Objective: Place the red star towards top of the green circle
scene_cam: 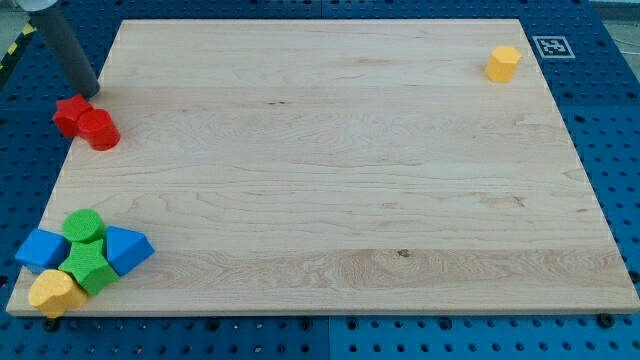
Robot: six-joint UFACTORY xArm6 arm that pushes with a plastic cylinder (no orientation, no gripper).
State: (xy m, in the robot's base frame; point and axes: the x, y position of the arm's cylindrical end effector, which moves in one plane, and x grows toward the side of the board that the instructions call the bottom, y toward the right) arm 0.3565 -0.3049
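Note:
The red star (69, 113) lies at the board's left edge, partly off the wood, touching a red round block (98, 130) at its lower right. My tip (91, 92) stands just above and to the right of the red star, close to it. The green circle (84, 226) sits in a cluster at the view's bottom left, far below the star.
The cluster also holds a green star-like block (90, 267), a blue block (42, 249) on the left, a blue block (127, 249) on the right and a yellow block (55, 292). A yellow hexagon (503, 63) sits at the top right. The wooden board (340, 170) lies on a blue pegboard.

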